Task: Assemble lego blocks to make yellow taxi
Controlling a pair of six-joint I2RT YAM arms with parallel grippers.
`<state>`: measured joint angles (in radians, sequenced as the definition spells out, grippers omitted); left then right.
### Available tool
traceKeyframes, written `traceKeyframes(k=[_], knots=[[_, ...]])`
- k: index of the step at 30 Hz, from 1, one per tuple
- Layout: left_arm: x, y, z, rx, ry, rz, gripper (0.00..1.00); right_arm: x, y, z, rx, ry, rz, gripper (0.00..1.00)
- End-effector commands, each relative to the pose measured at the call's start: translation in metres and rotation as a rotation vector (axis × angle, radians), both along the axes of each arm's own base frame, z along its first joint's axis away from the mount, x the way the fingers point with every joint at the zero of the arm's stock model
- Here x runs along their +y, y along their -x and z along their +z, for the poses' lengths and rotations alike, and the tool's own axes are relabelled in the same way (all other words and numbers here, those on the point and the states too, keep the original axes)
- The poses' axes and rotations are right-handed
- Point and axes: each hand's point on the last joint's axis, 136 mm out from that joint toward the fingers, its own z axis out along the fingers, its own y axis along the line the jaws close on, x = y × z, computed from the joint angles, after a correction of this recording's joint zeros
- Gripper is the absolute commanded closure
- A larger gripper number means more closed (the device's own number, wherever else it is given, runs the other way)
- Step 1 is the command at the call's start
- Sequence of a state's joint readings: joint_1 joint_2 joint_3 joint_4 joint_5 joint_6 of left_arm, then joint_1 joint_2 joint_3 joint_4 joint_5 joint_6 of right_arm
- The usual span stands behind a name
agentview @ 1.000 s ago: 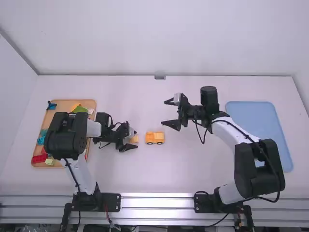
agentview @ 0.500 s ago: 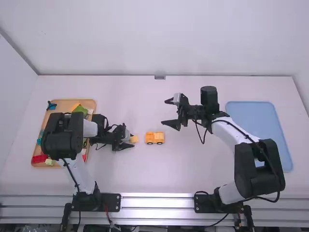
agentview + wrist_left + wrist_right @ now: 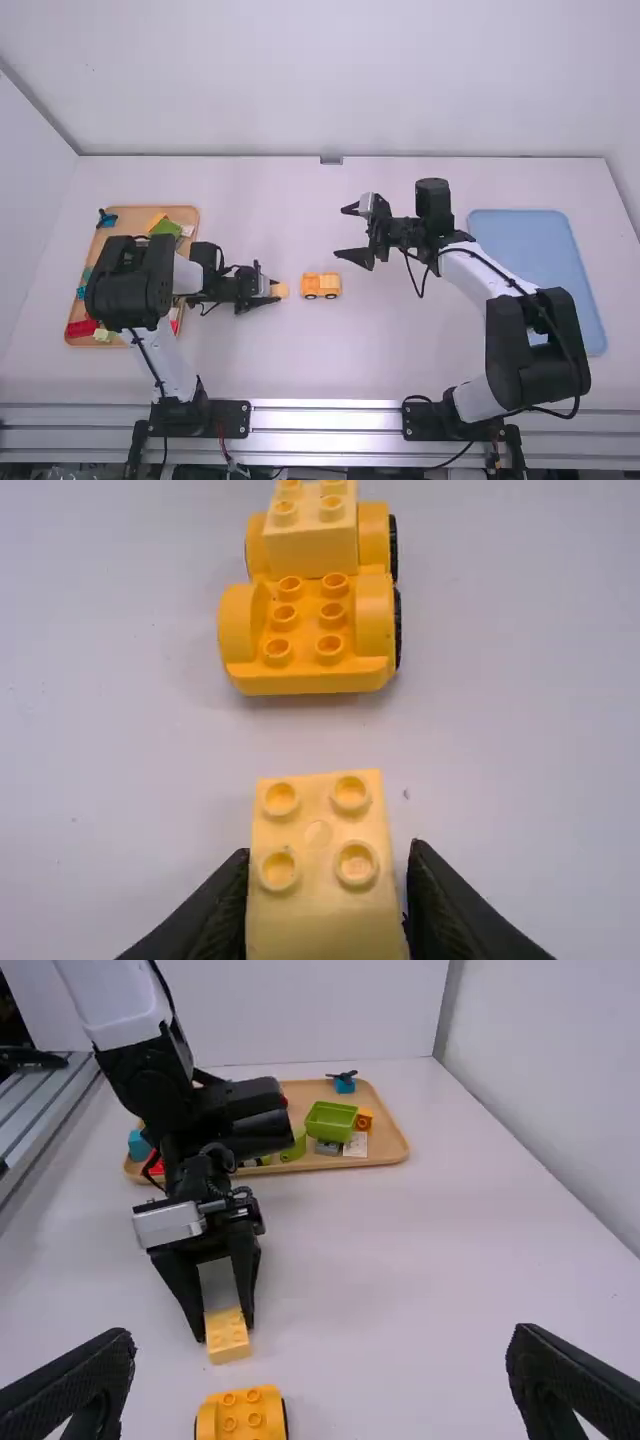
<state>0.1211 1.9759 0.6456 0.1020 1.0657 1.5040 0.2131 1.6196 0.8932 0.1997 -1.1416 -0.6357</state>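
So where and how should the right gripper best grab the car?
Probably from above, fingers across the width of the car, outside its arches: they rise along both sides, and the open studs between them would be left free.

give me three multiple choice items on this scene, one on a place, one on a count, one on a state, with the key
1. Where is the flat rectangular blue tray relative to the orange-yellow wheeled plastic base?
A) beneath it
B) to its left
C) to its right

2. How many studs top the pale yellow plastic block at the left claw?
A) two
B) four
C) six

3. How is the right claw?
A) open, empty
B) shut, empty
C) holding a block

1: C, the high view shows it there.
2: B, the left wrist view shows two pairs.
3: A, its fingers stand wide apart with nothing gripped.
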Motion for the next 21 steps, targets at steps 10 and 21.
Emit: traceKeyframes(k=[10,21], knots=[[-0.005,-0.001,0.016,0.052,0.069,-0.006,0.75,-0.025,-0.026,-0.013,0.035,0.086,-0.145,0.01],[-0.015,-0.013,0.073,-0.015,0.109,-0.066,0.82,-0.014,0.012,-0.085,0.008,0.153,0.005,0.01]])
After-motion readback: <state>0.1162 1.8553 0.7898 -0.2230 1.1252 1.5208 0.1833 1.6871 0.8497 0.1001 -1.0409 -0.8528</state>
